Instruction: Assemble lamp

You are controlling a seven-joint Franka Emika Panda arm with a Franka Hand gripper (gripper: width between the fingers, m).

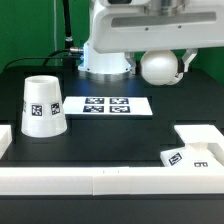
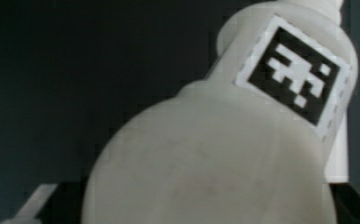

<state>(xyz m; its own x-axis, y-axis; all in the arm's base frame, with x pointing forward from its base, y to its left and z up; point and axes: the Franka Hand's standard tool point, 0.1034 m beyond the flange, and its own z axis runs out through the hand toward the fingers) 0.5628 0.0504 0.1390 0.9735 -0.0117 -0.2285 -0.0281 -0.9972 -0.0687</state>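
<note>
1. Lamp bulb (image 1: 158, 66) hung above the counter (image 1: 120, 135), gripped in my closed tool (image 1: 160, 58); the wrist view showed its tagged neck close up.
2. I judged this the carrying step: next, bring the neck down onto the base (image 1: 190, 157), at the exterior view's right.
3. Shade (image 1: 42, 105) stood upright at the exterior view's left, with the marker board (image 1: 110, 105) between; neither seemed to block the path.

The marker board (image 1: 110, 105) lies between shade (image 1: 42, 105) (the exterior view's left) and base (image 1: 190, 157).
</note>
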